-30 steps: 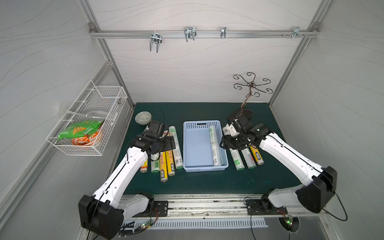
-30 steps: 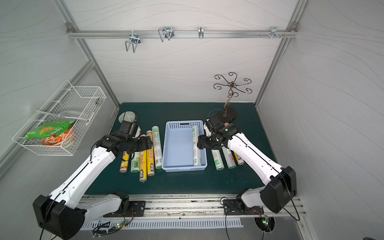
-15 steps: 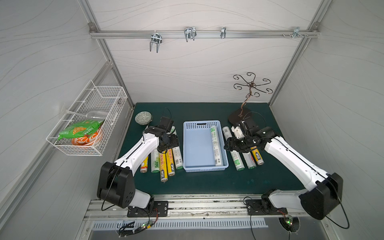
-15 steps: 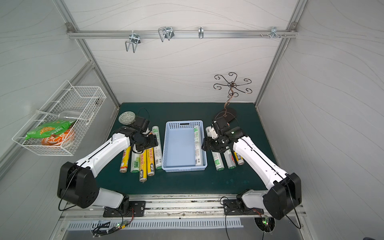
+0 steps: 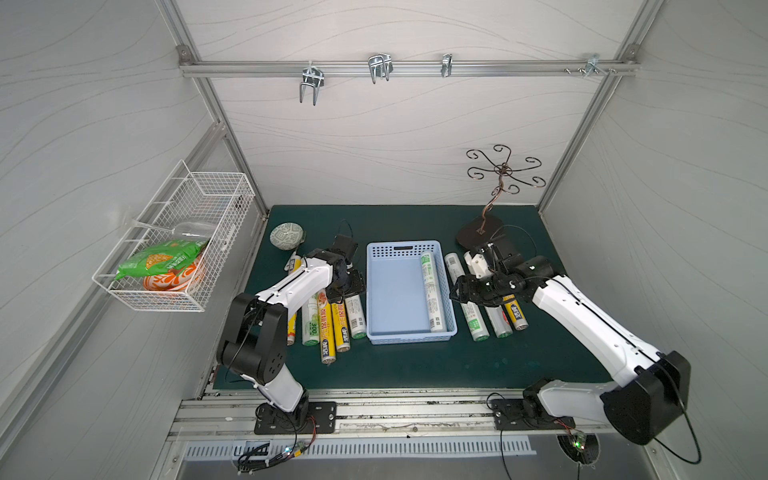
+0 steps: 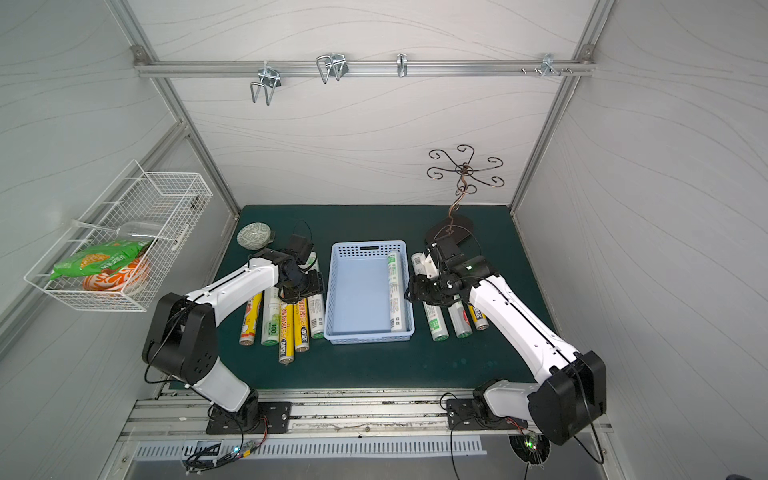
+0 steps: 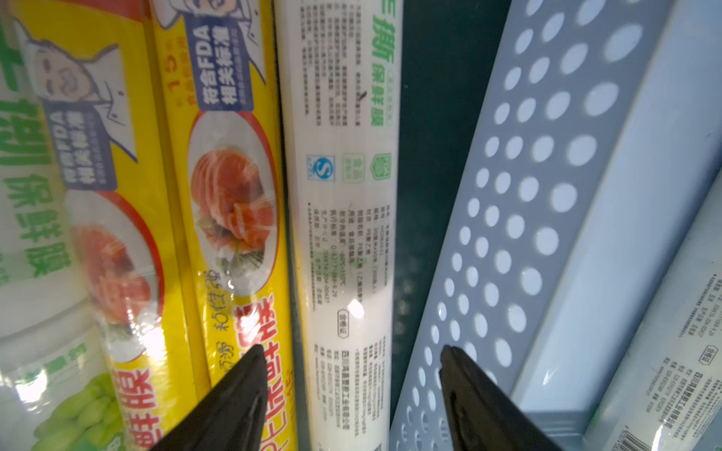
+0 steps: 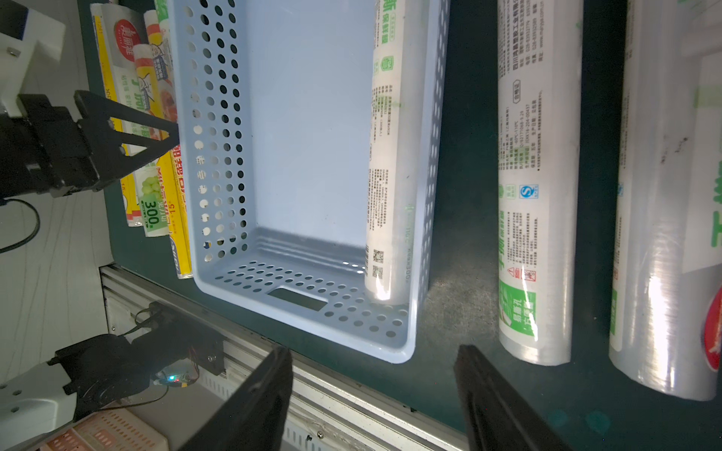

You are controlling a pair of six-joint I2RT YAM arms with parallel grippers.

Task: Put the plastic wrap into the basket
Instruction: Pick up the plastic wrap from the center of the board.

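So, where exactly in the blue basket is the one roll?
In both top views the roll lies flat in the basket, along its long wall on the side of the right arm.

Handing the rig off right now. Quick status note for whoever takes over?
Left gripper: open, fingers either side of the white roll beside the basket, not gripping yet.
Right gripper: open, empty, by the basket's right side.
Done: one roll lies in the basket.
Left to do: five rolls on the basket's left, three rolls on its right.
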